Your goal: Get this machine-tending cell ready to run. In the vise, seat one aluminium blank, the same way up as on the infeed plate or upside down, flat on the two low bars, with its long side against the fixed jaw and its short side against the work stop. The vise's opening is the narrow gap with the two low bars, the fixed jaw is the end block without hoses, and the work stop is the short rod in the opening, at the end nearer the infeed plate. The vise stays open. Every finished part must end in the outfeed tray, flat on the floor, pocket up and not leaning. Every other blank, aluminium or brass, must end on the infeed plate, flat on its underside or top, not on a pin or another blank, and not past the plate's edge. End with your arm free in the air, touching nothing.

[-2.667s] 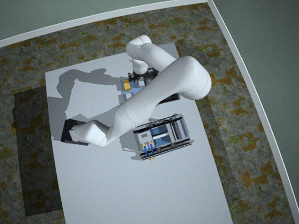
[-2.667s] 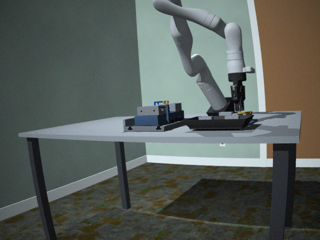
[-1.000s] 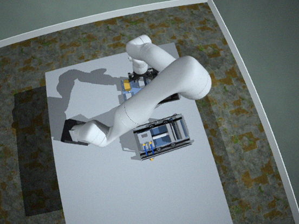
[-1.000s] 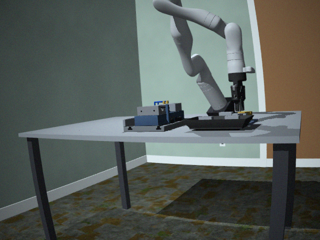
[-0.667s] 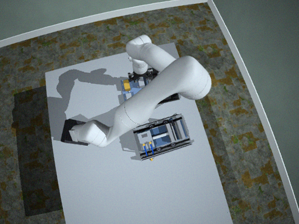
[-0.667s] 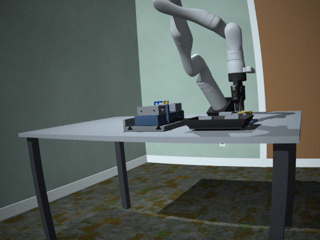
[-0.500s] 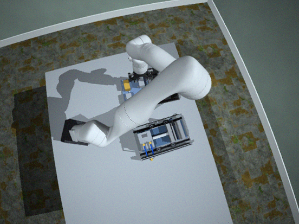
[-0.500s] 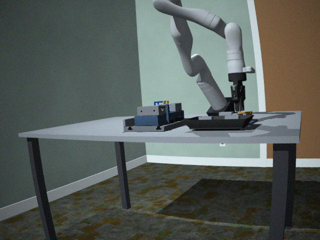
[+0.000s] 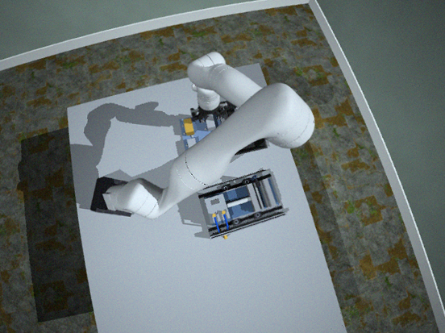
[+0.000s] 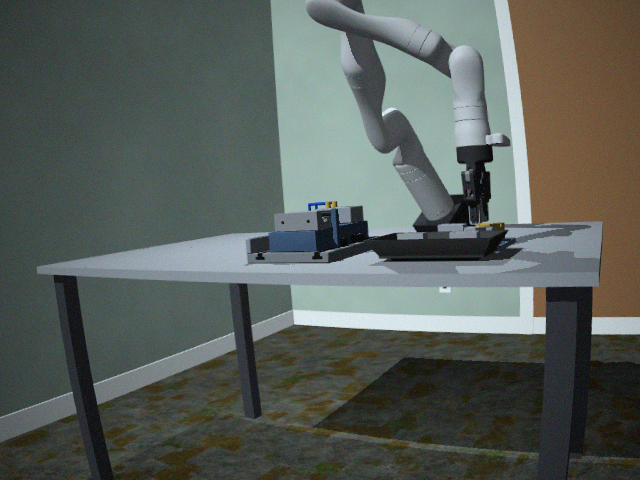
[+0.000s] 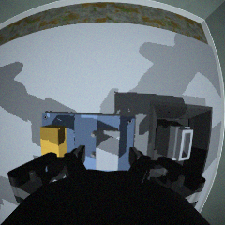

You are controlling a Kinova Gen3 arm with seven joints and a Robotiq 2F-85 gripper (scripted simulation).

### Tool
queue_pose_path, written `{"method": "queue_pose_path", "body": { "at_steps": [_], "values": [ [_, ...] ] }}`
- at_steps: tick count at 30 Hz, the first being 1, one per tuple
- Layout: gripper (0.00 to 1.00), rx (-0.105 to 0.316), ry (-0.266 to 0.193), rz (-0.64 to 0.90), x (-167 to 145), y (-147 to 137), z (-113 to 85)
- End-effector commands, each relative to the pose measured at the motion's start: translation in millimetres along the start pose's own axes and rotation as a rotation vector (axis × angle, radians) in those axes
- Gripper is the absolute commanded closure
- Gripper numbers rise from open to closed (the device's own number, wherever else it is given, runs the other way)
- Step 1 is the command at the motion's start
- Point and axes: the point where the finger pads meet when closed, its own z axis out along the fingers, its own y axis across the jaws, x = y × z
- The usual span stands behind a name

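Risk of skewing the pale aluminium blank, seemingly flat on the blue infeed plate, through off-centre closing. Black two-finger gripper low above, fingers spread, pinching nothing. Yellow brass block just left, easily nudged.

Top view: arm covers most of the blue plate and nearly all the dark tray, only a corner showing at its 3 o'clock. Exterior view: arm's upper bend cut off at 12 o'clock; tray wall hides what lies inside. Wrist view: gripper body blocks the plate's 6 o'clock edge; the gap between the fingers can be seen, with nothing held. Vise details too small.
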Motion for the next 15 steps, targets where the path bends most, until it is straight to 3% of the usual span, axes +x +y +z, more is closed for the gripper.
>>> {"method": "queue_pose_path", "body": {
  "at_steps": [1, 15],
  "values": [
    [0.33, -0.001, 0.001, 0.000, 0.4, 0.1, -0.1],
    [0.33, -0.001, 0.001, 0.000, 0.4, 0.1, 4.5]
  ]
}}
